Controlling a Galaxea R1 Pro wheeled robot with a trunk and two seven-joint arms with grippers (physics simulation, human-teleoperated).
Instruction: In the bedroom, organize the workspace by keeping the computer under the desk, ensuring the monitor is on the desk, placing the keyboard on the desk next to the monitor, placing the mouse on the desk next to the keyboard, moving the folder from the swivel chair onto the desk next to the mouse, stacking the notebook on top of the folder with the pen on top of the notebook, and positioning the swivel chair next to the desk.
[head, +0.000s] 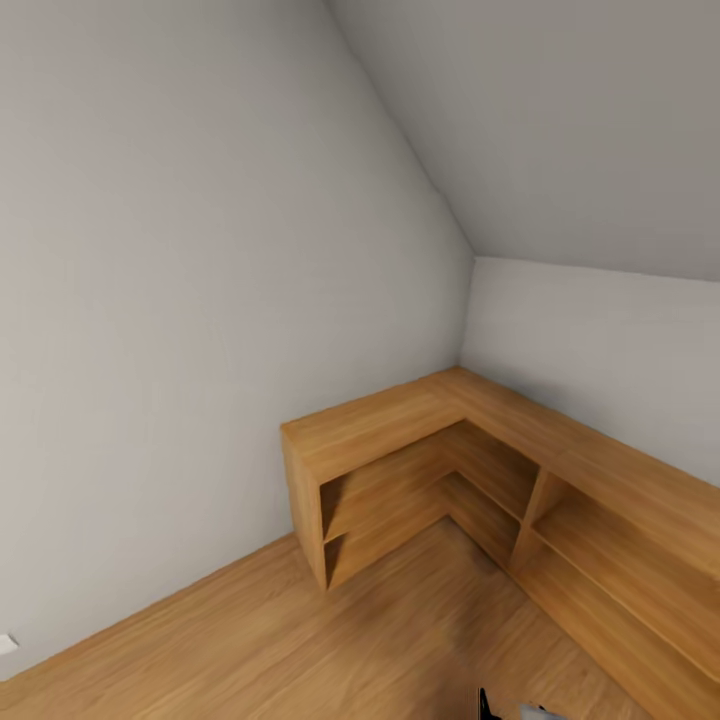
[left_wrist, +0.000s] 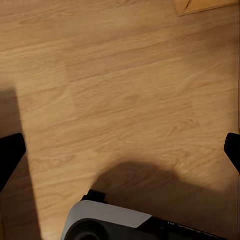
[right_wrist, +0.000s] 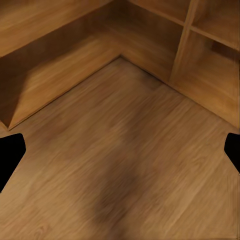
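None of the task's things are in view. In the left wrist view my left gripper is open, its black fingertips at the picture's two sides over bare wooden floor, with my own grey and black base below. In the right wrist view my right gripper is open too, its black fingertips wide apart above the floor in front of a low wooden shelf unit. Nothing is held in either gripper.
A low L-shaped light wooden shelf unit with open compartments fills the room's corner. Plain grey walls meet under a sloped ceiling. Wooden floor lies in front. A white wall outlet sits low on the left wall.
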